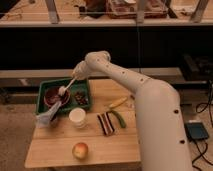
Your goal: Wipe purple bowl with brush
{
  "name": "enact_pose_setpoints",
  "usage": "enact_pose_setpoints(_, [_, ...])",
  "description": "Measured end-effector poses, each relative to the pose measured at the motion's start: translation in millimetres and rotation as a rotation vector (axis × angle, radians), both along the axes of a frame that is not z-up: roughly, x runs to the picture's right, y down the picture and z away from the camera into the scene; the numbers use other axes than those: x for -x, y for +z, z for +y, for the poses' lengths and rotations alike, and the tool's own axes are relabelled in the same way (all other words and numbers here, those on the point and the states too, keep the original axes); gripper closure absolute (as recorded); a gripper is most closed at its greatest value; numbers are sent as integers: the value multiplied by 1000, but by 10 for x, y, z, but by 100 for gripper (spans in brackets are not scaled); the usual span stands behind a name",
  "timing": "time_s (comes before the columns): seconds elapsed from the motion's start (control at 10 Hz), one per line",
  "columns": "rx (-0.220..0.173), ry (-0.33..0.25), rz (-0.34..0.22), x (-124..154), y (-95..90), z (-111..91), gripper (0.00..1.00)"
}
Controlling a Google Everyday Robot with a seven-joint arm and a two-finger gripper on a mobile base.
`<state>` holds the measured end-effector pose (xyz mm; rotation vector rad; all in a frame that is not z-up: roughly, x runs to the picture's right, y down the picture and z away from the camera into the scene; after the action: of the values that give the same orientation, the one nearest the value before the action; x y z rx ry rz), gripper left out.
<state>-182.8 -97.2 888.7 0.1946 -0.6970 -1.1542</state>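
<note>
Over the green tray at the bench's far left, pincer sits clamped on the brush handle. Brush slants down-left from it, white head at the purple bowl's far right rim, contact likely but can't confirm. Bowl lies below-left of pincer, inside tray. Step looks like wiping under way; next move calls for sweeping the head around the bowl's inside with light downward pressure. Counts: one bowl, one brush, one white cup, one apple, one yellow toy vegetable or fruit, one green toy vegetable, one crumpled cloth.
</note>
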Motion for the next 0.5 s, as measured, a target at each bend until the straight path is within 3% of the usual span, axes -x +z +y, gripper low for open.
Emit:
enact_pose_setpoints(0.3, [-26,-14,-37,386,-64,-147,86])
enact_pose_setpoints(0.5, [-35,-36,-59,484,-152,-132,86])
